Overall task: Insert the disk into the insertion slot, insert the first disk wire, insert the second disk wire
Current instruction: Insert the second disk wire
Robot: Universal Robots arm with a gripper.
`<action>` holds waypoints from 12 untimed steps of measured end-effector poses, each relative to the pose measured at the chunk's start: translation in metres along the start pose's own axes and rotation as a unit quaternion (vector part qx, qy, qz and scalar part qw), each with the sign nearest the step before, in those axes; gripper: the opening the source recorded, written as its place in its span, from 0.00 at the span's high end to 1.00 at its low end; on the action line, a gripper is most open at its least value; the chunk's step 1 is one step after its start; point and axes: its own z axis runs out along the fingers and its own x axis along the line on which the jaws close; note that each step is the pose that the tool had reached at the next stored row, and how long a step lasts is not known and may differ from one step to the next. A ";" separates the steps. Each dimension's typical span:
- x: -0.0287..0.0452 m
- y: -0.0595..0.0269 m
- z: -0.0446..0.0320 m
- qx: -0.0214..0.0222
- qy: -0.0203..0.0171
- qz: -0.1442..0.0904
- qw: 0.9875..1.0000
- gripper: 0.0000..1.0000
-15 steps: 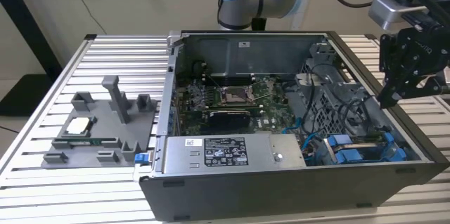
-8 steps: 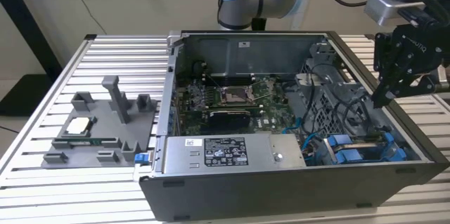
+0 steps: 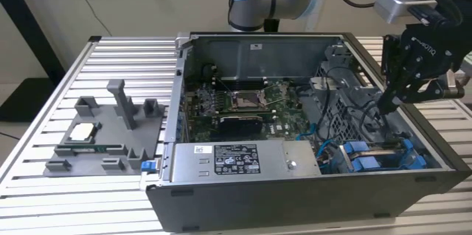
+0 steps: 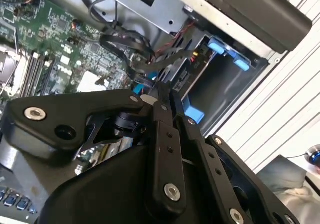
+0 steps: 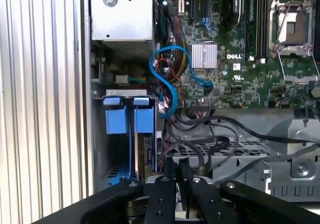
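Black and two-fingered, the tool [image 3: 382, 104] reaches down into the open dark grey computer case [image 3: 295, 207] lying on the ribbed metal table [image 3: 88, 202], at the case's end nearest the table's edge on the exterior view's right. Its fingers stand close together, and in both wrist views they pinch a dark cable end [image 4: 161, 95] among the tangle of black wires [image 5: 210, 134]; what exactly sits between them I cannot tell. Just beside the tool, the flat silver-grey disk in its bright blue plastic carrier frame [image 5: 127, 119] sits in the drive bay at the case's corner, its blue tabs [image 3: 376, 155] showing. A thin blue cable [image 5: 167, 79] loops over the green motherboard [image 5: 240, 69]. The silver labelled power supply box [image 3: 244, 160] lies along the case's near wall. A grey plastic fixture tray [image 3: 103, 135] rests on the table towards the exterior view's left.
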 end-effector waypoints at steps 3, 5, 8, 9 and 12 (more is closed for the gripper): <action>0.0043 0.0013 0.0023 -0.001 0.000 0.000 1.000 0.84; 0.0073 0.0013 0.0054 -0.002 0.000 0.000 1.000 0.84; 0.0121 0.0016 0.0094 -0.004 0.000 0.000 1.000 0.84; 0.0138 0.0018 0.0105 -0.005 0.000 0.000 1.000 0.84; 0.0194 0.0019 0.0140 -0.008 0.000 0.000 1.000 0.84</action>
